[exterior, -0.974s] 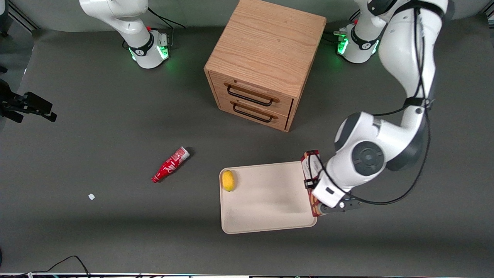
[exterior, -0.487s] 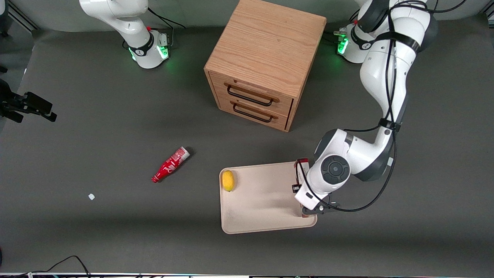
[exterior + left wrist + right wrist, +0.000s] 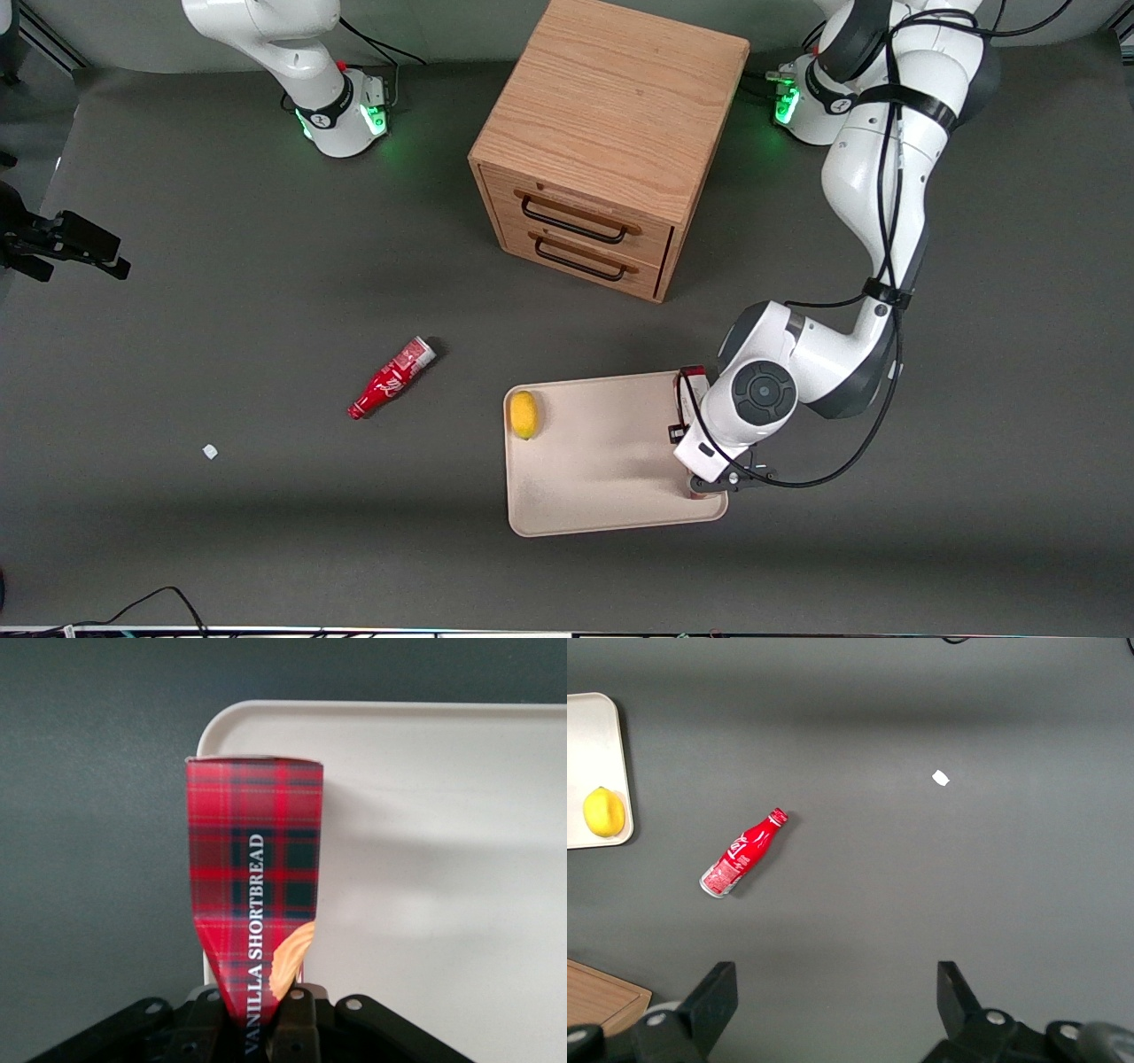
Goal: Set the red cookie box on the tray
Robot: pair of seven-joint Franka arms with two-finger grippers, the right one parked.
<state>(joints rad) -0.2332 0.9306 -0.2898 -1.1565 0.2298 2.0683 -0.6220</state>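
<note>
Claw (image 3: 257, 1014) clamped on the red cookie box (image 3: 255, 886), plaid side printed "VANILLA SHORTBREAD". Box held on edge above the tray (image 3: 602, 496), along the rim toward the working arm's end of the worktop (image 3: 221, 532). On the tray's other end, a lemon (image 3: 524, 414).

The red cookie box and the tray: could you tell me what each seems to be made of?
Red cookie box: apparently printed cardboard with a slight sheen, creased where the claw is shut on it. Tray: likely matte beige moulded plastic, with rounded corners and a low rim.
</note>
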